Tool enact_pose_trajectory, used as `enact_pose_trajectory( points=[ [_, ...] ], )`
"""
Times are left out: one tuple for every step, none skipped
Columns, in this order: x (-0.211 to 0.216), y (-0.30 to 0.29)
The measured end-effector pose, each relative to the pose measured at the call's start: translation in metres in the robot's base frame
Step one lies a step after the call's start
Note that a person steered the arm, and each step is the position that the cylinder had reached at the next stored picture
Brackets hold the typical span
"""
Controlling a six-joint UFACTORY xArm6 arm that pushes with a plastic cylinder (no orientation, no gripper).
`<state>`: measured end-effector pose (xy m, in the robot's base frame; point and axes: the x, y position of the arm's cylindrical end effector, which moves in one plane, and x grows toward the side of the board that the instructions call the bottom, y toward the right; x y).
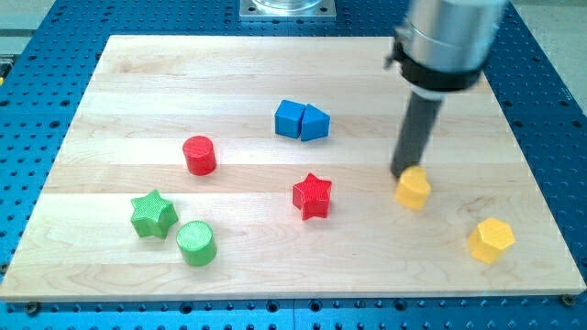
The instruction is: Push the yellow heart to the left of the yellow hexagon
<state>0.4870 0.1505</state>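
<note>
Presently my tip [400,172] is set touching the yellow heart [413,188] at its 11 o'clock. Yellow hexagon [491,240] lies at heart's 4 o'clock, well apart; heart already sits left. No pincer is fitted, only a rod.

yellow heart [413,189] flat, upper-left of | yellow hexagon [492,240] flat, lower right

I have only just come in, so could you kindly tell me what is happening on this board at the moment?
A single arm with a dark rod is sliding blocks on a wooden board. My tip sits right against the upper-left edge of the yellow heart, which lies up and to the left of the yellow hexagon near the view's bottom right, with a gap between them. The heart already lies left of the hexagon, though higher up the view.
</note>
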Motion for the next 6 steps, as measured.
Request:
enact_pose_trajectory(
  points=[
    [0.015, 0.007],
    [-0.023, -0.018],
    [0.024, -0.011],
    [0.027, 0.038],
    [0.014, 0.011],
    [0.048, -0.008]
  ],
)
